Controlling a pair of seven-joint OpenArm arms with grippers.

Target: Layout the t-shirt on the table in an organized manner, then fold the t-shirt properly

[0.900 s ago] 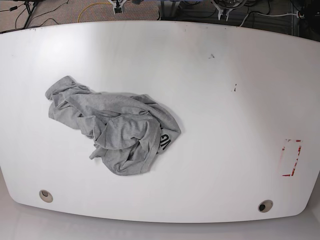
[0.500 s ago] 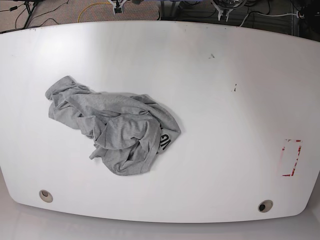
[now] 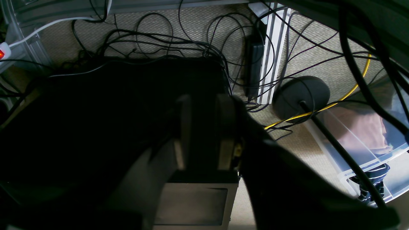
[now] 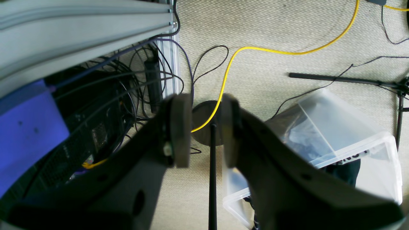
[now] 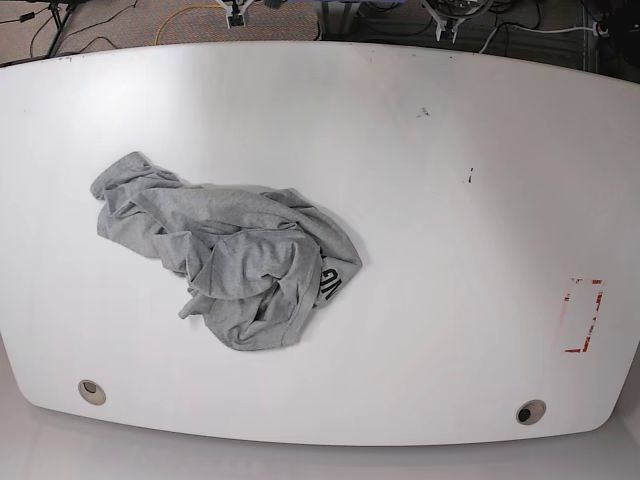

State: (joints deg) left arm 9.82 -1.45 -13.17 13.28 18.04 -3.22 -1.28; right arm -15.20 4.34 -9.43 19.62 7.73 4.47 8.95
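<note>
The light grey t-shirt (image 5: pixel 230 255) lies in a crumpled heap on the left half of the white table (image 5: pixel 450 250), a bit of black lettering showing at its right edge. Only the tips of both grippers appear in the base view, at the top edge. In the left wrist view my left gripper (image 3: pixel 204 132) hangs over dark equipment and floor cables, its fingers a little apart with nothing between them. In the right wrist view my right gripper (image 4: pixel 200 127) points at the carpeted floor, fingers a little apart and holding nothing.
On the table: two grey grommet holes (image 5: pixel 91 391) (image 5: pixel 530 411), a red-outlined rectangle (image 5: pixel 581 315) at the right, small dark marks (image 5: pixel 423 111). Below the wrists: yellow cable (image 4: pixel 255 51), clear plastic bin (image 4: pixel 322 140), black stand base (image 3: pixel 300 94), aluminium frame (image 4: pixel 80 28).
</note>
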